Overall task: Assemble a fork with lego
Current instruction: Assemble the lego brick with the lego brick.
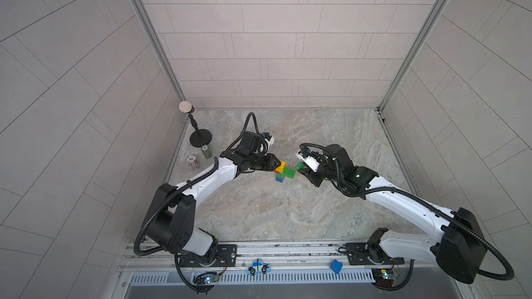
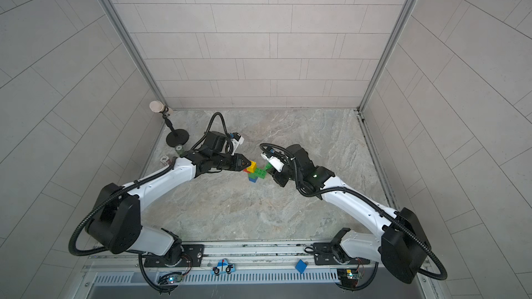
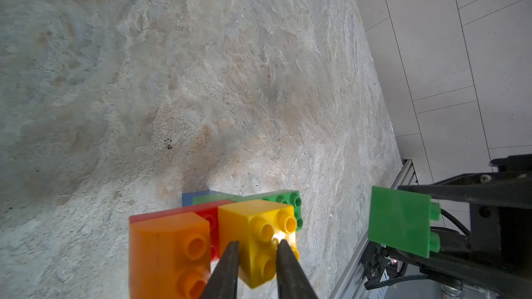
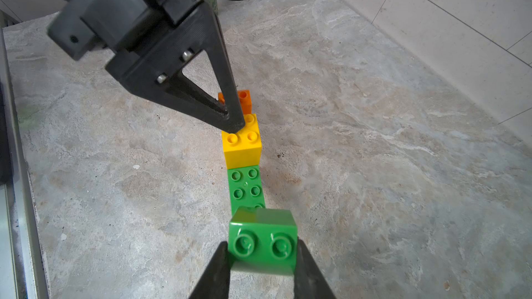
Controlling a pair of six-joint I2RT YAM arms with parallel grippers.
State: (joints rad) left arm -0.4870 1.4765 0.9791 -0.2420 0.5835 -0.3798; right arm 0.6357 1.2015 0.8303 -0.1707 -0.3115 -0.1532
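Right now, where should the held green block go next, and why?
Probably lower the small green brick, held by the right gripper, onto the bare studs of the long green brick, past the yellow brick: those studs carry nothing yet.

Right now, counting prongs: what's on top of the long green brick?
Only the yellow brick, at the end nearer the left tool. The long green brick is otherwise bare; the right tool holds the small green brick apart. Studs under yellow are covered.
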